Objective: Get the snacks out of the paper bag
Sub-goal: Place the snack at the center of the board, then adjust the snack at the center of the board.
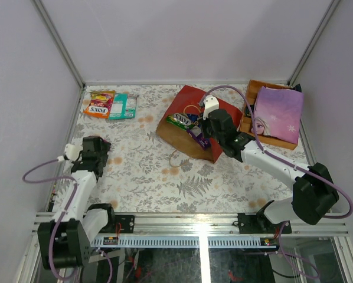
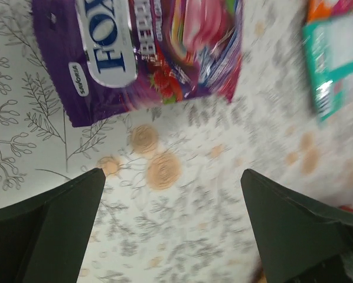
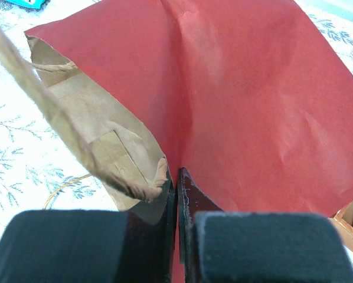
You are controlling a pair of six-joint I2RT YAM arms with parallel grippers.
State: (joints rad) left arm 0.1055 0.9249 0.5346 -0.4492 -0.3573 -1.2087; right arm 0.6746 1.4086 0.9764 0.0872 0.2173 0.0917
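Note:
The paper bag [image 1: 188, 100] lies on its side mid-table, red outside and brown inside. A green snack packet [image 1: 179, 120] and a purple one [image 1: 198, 137] show in its mouth. My right gripper [image 1: 211, 125] is shut on the upper edge of the bag [image 3: 253, 100], with the fingers [image 3: 191, 194] pinching the paper beside a loop handle [image 3: 52, 112]. At the left, my left gripper [image 1: 98, 147] hangs open over the tablecloth, its jaws wide and empty [image 2: 172, 174]. A purple FOX'S packet [image 2: 147, 53] lies just beyond it. An orange packet [image 1: 100, 104] and a teal pack [image 1: 124, 106] lie at the back left.
A wooden tray [image 1: 251, 89] at the back right holds a lilac snowflake bag [image 1: 278, 113]. Metal frame posts and lilac walls close in the table on three sides. The bag's second loop handle [image 1: 177, 158] trails onto the cloth in front of it.

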